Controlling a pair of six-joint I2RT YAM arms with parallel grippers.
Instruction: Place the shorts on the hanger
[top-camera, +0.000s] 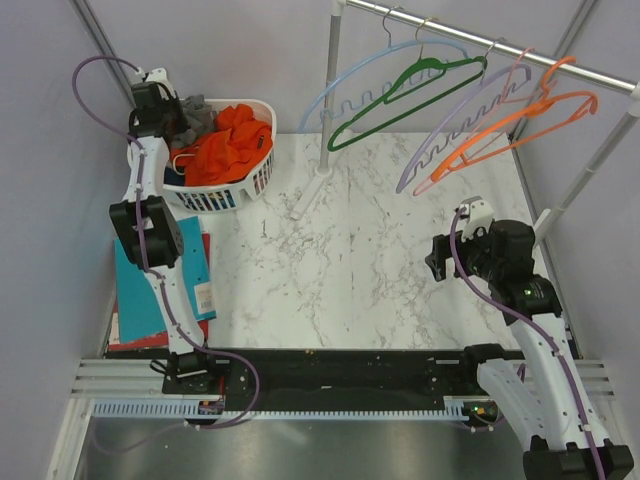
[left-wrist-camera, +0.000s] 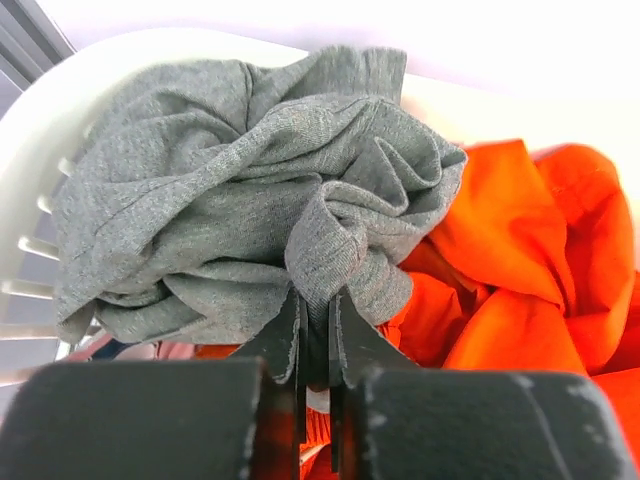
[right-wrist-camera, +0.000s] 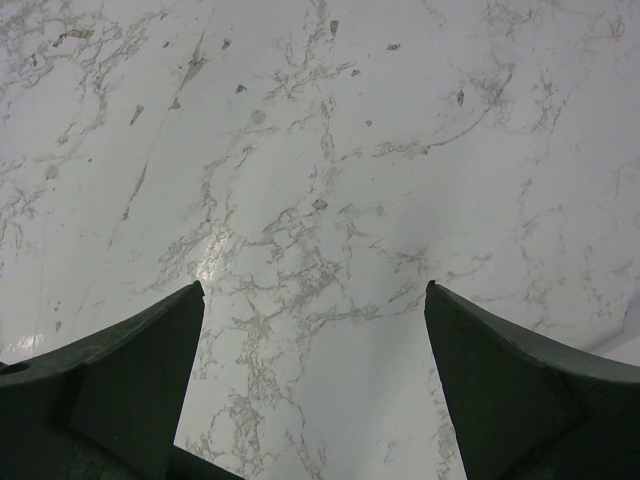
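1. Two fingers of the left end effector (left-wrist-camera: 315, 305) are pinching shut on a raised fold of the shorts (left-wrist-camera: 250, 190), probably taking the top of the bundle so it lifts free of its neighbour.
2. The shorts are lying bunched in the white basket (top-camera: 262, 165), upper left of the overhead view, pressing against the orange garment (top-camera: 228, 148).
3. The right end effector (right-wrist-camera: 315, 290) is hanging wide open over bare bench (right-wrist-camera: 320, 150) at lower right, likely waiting to help spread the waist.
4. The hanger (top-camera: 350, 76) is hanging from the rail (top-camera: 590, 75) at upper centre, well apart from the basket.
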